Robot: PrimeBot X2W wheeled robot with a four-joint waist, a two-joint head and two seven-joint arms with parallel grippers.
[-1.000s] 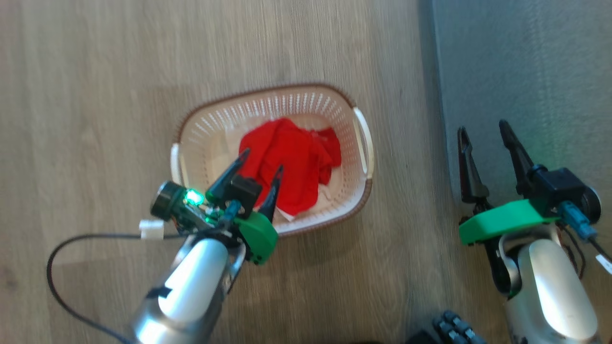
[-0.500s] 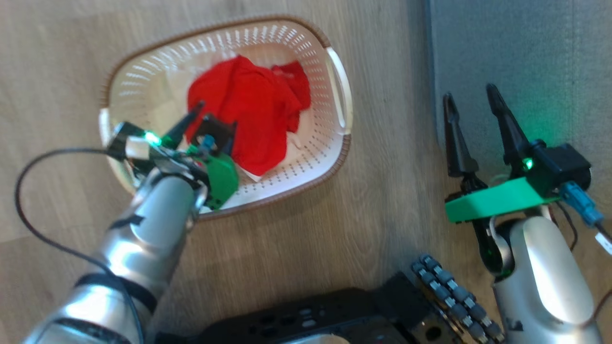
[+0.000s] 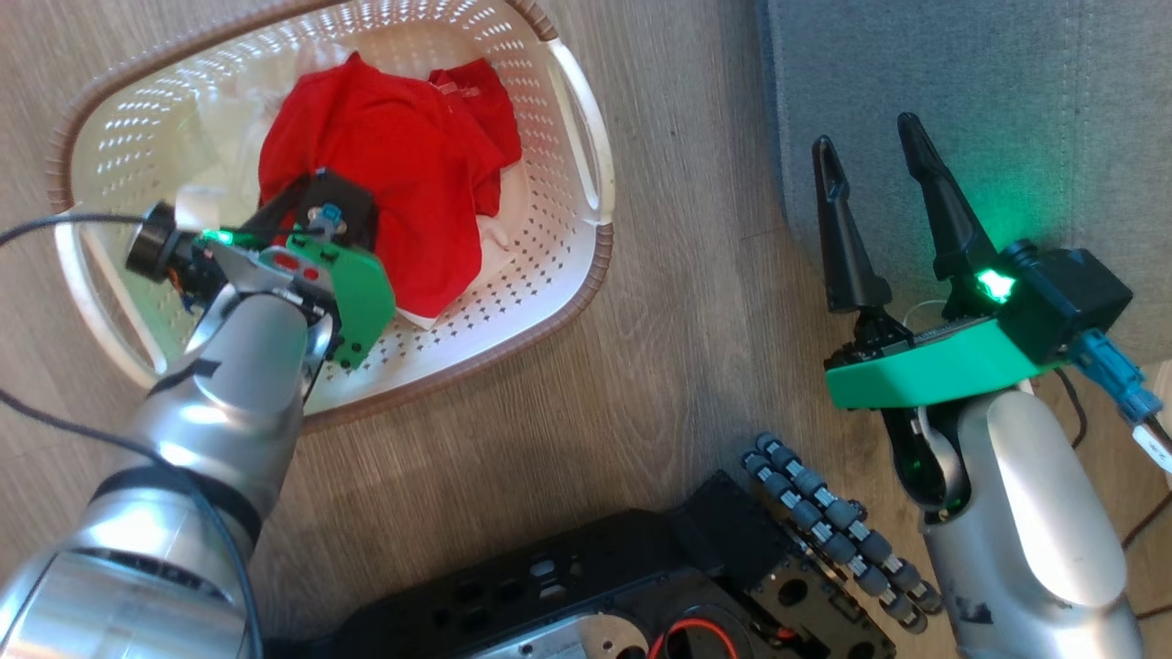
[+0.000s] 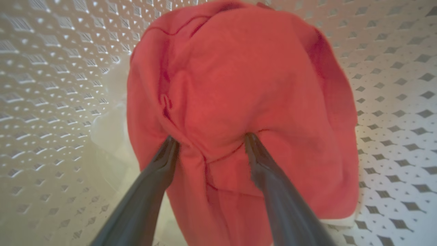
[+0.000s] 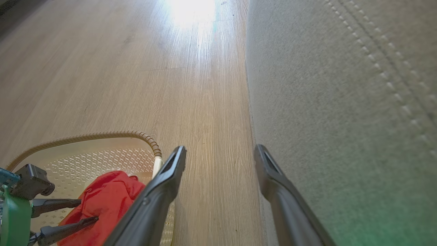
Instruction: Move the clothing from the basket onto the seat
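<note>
Where the left arm (image 3: 229, 366) reaches forward from beside the robot's black base (image 3: 568, 586) and roller wheel (image 3: 829, 517), it goes down into the basket (image 3: 572, 265), which stands on the wooden floor (image 3: 678, 366). The clothing (image 3: 385, 156) lies crumpled on the basket's floor, directly under the left jaws. In the left wrist view both fingertips (image 4: 169, 147) press into the red fabric, with a fold of it bulging between them. A white piece (image 4: 109, 119) shows at the heap's edge. A black cable (image 3: 55, 220) crosses the basket rim beside the left wrist. Left jaws: wide apart, touching the clothing, not clamped on it. Right jaws: apart, holding nothing, with the fingers (image 3: 847, 247) over the border between the floor and the grey seat (image 3: 961, 82), well apart from the basket. The seat lies to the basket's right, separated from it by a strip of floor.
</note>
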